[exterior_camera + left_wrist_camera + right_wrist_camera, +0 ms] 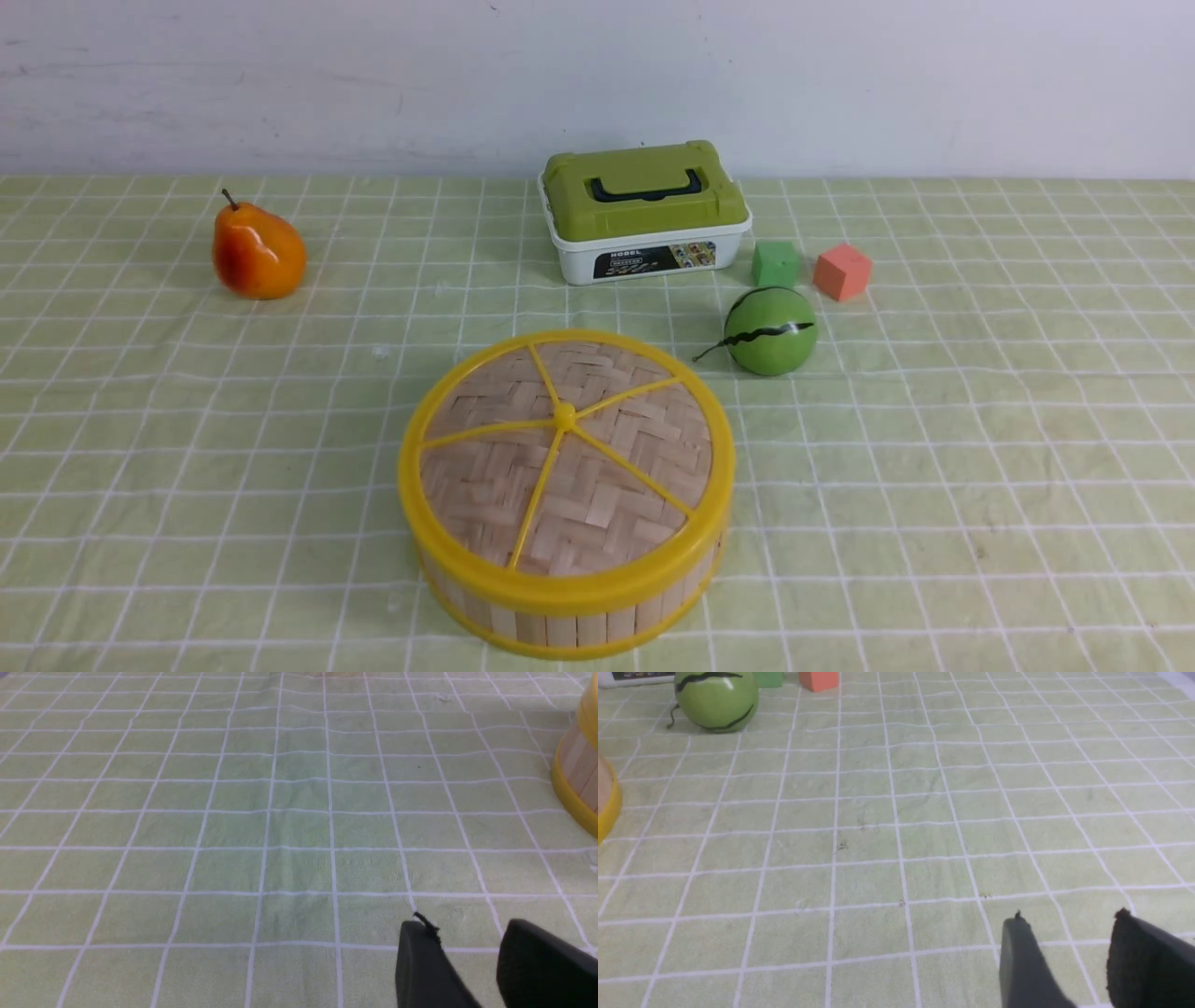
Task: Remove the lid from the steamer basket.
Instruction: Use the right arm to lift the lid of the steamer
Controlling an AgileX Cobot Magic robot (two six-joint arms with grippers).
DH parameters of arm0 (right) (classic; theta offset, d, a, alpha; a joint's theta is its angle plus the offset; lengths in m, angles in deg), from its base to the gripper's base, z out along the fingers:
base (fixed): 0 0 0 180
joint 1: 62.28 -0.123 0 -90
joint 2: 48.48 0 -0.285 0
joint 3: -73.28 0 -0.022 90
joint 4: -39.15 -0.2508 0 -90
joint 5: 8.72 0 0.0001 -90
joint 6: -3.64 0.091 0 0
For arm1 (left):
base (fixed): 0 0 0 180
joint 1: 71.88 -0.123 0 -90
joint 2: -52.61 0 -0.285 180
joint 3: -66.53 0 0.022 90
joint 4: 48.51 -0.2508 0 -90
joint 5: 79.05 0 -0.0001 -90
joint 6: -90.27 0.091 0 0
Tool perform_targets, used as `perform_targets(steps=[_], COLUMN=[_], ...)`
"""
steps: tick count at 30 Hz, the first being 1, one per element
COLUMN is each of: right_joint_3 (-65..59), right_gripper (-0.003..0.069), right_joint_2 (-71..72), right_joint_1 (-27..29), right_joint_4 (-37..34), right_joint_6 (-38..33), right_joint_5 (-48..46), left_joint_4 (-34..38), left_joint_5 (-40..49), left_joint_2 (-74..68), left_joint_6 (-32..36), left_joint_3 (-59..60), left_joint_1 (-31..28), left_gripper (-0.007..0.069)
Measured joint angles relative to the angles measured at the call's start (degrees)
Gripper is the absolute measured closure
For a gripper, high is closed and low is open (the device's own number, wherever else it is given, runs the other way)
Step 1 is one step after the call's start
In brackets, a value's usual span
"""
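The lid (597,485) sits flat on the steamer basket (560,630) at the near middle of the green checked surface (934,523). A green striped ball (771,330) lies to the basket's far right, with a green cube (776,264) and an orange cube (842,272) beyond it. A white box with a green top (646,210) stands at the far middle, a pear (258,252) far left. The left pincer (467,952) and right pincer (1069,952) hang over bare cloth, jaws apart, holding nothing.

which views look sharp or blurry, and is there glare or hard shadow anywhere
Front view: soft even light, sharp, small shine on the pear. Left wrist view: cloth crisp, left fingers dark and blurred. Right wrist view: slightly soft, glare spot on the green ball, right fingers blurred.
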Motion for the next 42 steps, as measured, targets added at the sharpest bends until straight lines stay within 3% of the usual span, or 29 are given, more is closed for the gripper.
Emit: perform_targets(steps=[10, 15, 20, 22, 23, 24, 25, 27, 37, 42], right_joint_3=[0.00, 0.00, 0.00, -0.06, -0.19, -0.27, -0.44, -0.49, -0.49, 1.57], right_gripper=[0.0418, 0.0418, 0.0418, 0.0418, 0.0418, 0.0418, 0.0418, 0.0418, 0.0418, 0.0457], right_joint_2=[0.00, 0.00, 0.00, 0.00, 0.00, 0.00, 0.00, 0.00, 0.00, -0.67], right_joint_1=[0.00, 0.00, 0.00, 0.00, 0.00, 0.00, 0.00, 0.00, 0.00, 0.00], right_joint_4=[0.58, -4.16, -16.61, -25.04, -32.59, -32.59, -39.83, -43.60, -36.49, -33.40], right_joint_6=[0.00, 2.44, 8.53, 14.20, 18.19, 18.83, 22.92, 24.89, 18.44, 9.45], right_joint_5=[0.00, 0.00, 0.06, -0.10, -0.29, -0.30, -0.43, -0.51, 0.04, -0.52], left_joint_4=[0.00, 0.00, 0.00, 0.00, 0.00, 0.00, 0.00, 0.00, 0.00, 0.00], left_joint_5=[0.00, 0.00, 0.00, 0.00, 0.00, 0.00, 0.00, 0.00, 0.00, 0.00], left_joint_2=[0.00, 0.00, 0.00, 0.00, 0.00, 0.00, 0.00, 0.00, 0.00, 0.00], left_joint_6=[0.00, 0.00, 0.00, 0.00, 0.00, 0.00, 0.00, 0.00, 0.00, 0.00], left_joint_3=[0.00, 0.00, 0.00, 0.00, 0.00, 0.00, 0.00, 0.00, 0.00, 0.00], left_joint_1=[0.00, 0.00, 0.00, 0.00, 0.00, 0.00, 0.00, 0.00, 0.00, 0.00], left_gripper=[0.0386, 0.0386, 0.0386, 0.0386, 0.0386, 0.0386, 0.0386, 0.0386, 0.0386, 0.0386])
